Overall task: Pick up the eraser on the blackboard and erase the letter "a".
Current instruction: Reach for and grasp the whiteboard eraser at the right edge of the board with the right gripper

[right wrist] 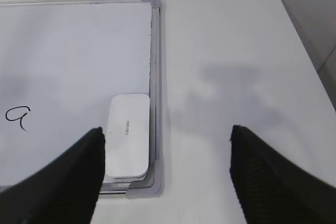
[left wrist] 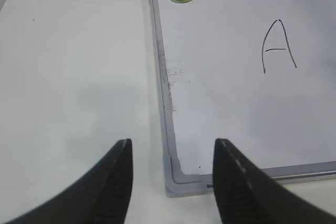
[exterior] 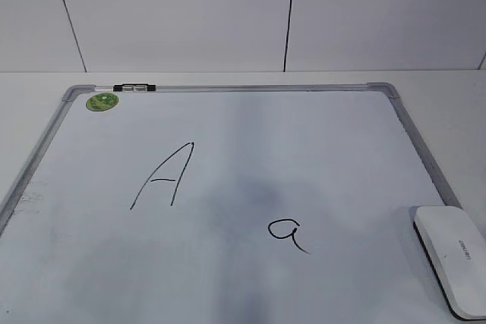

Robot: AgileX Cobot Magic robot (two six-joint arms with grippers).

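Observation:
The blackboard (exterior: 228, 134), a white dry-erase board with a silver frame, lies flat on the table. The small letter "a" (exterior: 285, 232) is written in its lower middle; it also shows in the right wrist view (right wrist: 18, 116). The white eraser (exterior: 452, 254) lies at the board's near right corner, just inside the frame, and shows in the right wrist view (right wrist: 127, 134). My right gripper (right wrist: 167, 150) is open above that corner, the eraser just inside its left finger. My left gripper (left wrist: 173, 158) is open above the board's near left corner (left wrist: 181, 179). Neither gripper shows in the exterior view.
A large capital "A" (exterior: 163, 176) is written left of centre on the board. A round green sticker (exterior: 102, 102) sits at the far left corner, near a black and silver clip (exterior: 134, 88) on the top frame. White table (left wrist: 73, 77) surrounds the board.

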